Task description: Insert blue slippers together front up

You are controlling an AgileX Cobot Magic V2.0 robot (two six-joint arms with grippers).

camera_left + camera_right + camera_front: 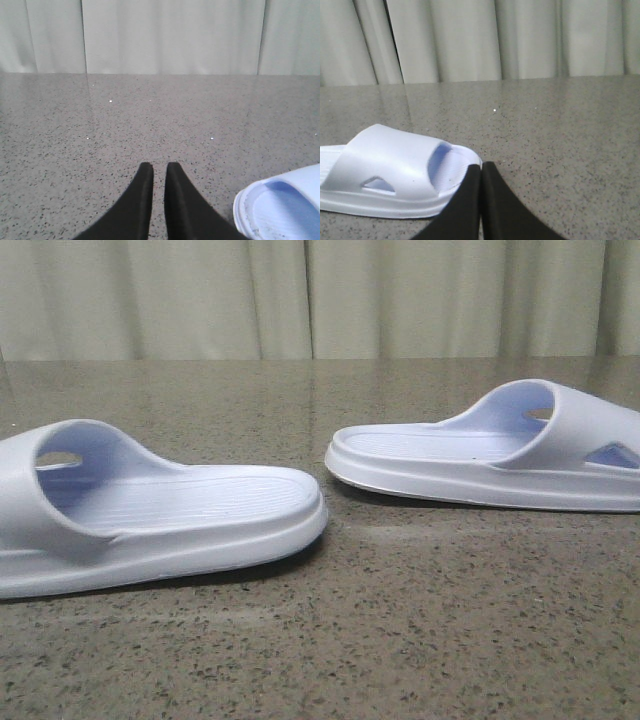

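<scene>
Two pale lavender-blue slippers lie sole-down on the speckled stone table, apart from each other. The left slipper [150, 510] has its strap at the left edge of the front view. The right slipper [490, 455] has its strap at the right. Neither gripper shows in the front view. My left gripper [159, 167] holds nothing, its jaws only a narrow slit apart above bare table. A rounded slipper end [285, 210] lies beside it. My right gripper [481, 167] is shut and empty, its tips close by the short end of the right slipper [395, 172].
The speckled grey-brown table [400, 640] runs back to pale curtains [320, 295]. A strip of bare table lies between the two slippers. Nothing else stands on the table in these views.
</scene>
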